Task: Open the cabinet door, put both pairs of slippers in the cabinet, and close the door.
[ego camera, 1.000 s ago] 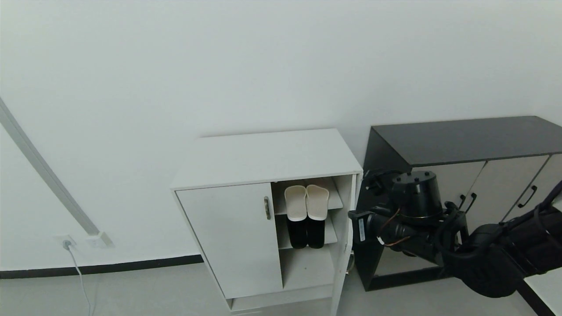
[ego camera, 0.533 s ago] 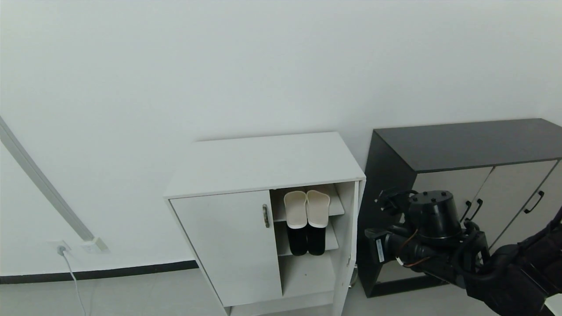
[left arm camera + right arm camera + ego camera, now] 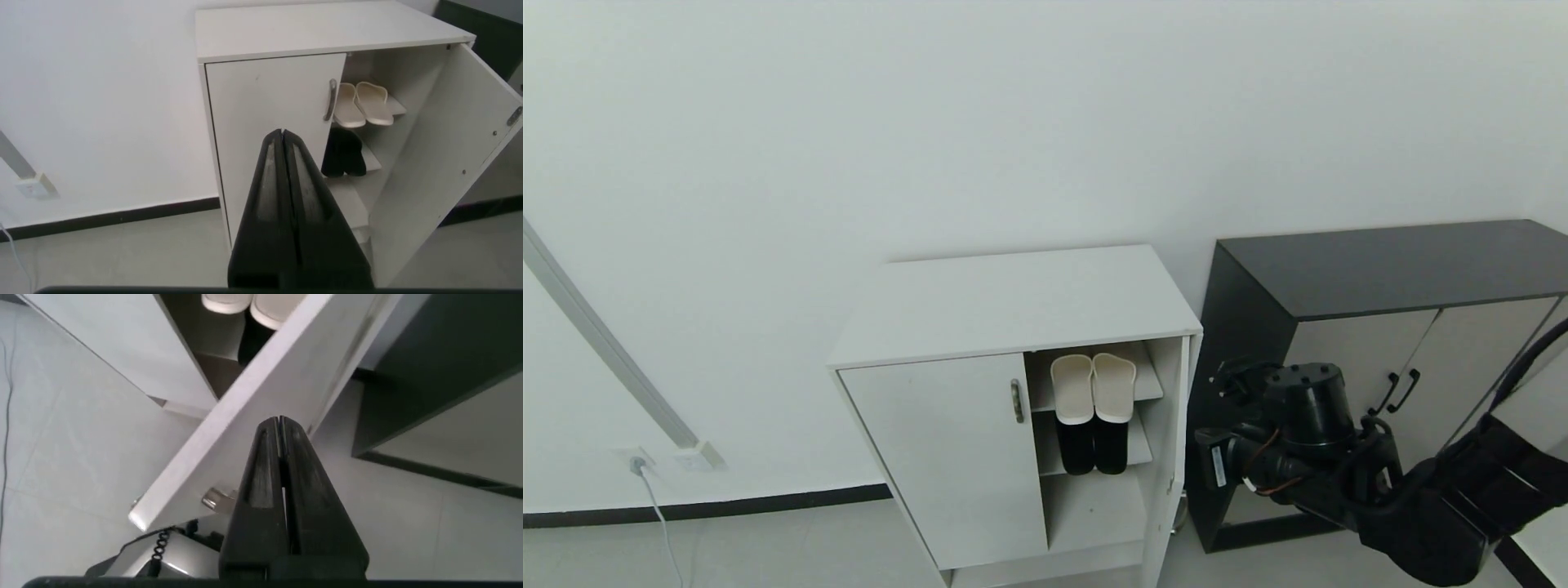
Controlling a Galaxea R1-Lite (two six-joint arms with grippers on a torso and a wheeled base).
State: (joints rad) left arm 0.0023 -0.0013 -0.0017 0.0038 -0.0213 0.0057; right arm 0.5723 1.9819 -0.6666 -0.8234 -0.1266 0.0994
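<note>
Nearest you, your right gripper [image 3: 282,420] has its fingers pressed together and empty, just beside the open cabinet door [image 3: 204,461]; whether it touches the door I can't tell. Your left gripper [image 3: 282,132] is likewise closed up and empty, well back from the cabinet [image 3: 1013,302]. Inside, the white slippers [image 3: 1093,388] sit above the black slippers [image 3: 1093,445]. Only shutting the door looks left.
</note>
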